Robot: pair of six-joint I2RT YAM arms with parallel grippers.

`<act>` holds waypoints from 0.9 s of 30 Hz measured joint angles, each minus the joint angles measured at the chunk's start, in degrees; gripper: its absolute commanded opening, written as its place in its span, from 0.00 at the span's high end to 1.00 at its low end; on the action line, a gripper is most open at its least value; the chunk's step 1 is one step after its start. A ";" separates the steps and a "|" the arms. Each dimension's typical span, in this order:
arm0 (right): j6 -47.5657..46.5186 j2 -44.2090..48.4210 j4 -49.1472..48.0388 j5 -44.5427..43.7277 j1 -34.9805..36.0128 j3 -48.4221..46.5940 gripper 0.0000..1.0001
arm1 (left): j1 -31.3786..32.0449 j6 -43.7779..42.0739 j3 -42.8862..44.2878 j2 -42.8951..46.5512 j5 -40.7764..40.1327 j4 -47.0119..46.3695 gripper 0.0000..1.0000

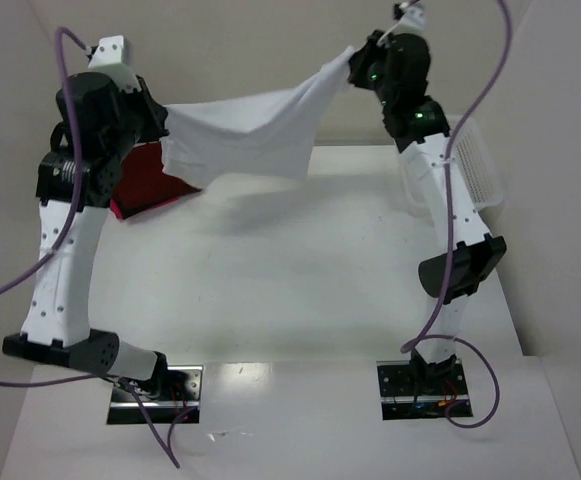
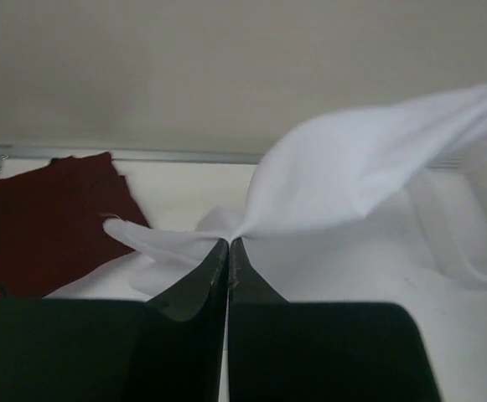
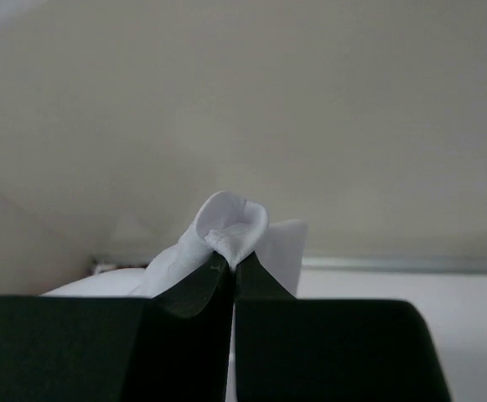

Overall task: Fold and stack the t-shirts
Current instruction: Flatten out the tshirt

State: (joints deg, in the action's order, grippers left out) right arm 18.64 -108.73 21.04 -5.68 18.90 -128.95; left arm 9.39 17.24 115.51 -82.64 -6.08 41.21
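The white t-shirt (image 1: 255,130) hangs stretched in the air between both grippers, above the far part of the table. My left gripper (image 1: 162,128) is shut on its left end; in the left wrist view the gripper (image 2: 228,243) pinches the cloth (image 2: 352,167). My right gripper (image 1: 355,62) is shut on its right end, held about as high; in the right wrist view the gripper (image 3: 230,261) clamps a bunched fold (image 3: 230,222). A folded dark red t-shirt (image 1: 150,180) lies on the table at the far left, partly behind my left arm, and shows in the left wrist view (image 2: 50,222).
A white plastic mesh basket (image 1: 475,165) stands at the far right, behind my right arm, and shows faintly in the left wrist view (image 2: 469,218). The white table (image 1: 300,270) reaches a beige wall at the back.
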 measured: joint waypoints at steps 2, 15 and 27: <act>0.56 -0.07 -0.24 1.04 -2.73 -4.29 1.00 | 0.06 1.41 -5.21 5.39 5.93 -3.22 1.00; 1.98 10.86 4.83 -3.52 -8.76 26.20 0.00 | 20.40 3.84 -37.52 -1.04 50.21 -13.38 0.30; 0.13 17.30 7.63 2.18 -9.21 27.84 0.00 | 15.99 2.57 -31.98 4.83 26.38 -7.53 0.01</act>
State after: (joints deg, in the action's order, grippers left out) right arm 18.77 -91.43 28.67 -3.50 9.69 -101.10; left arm 25.38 19.80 83.53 -77.81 20.30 33.68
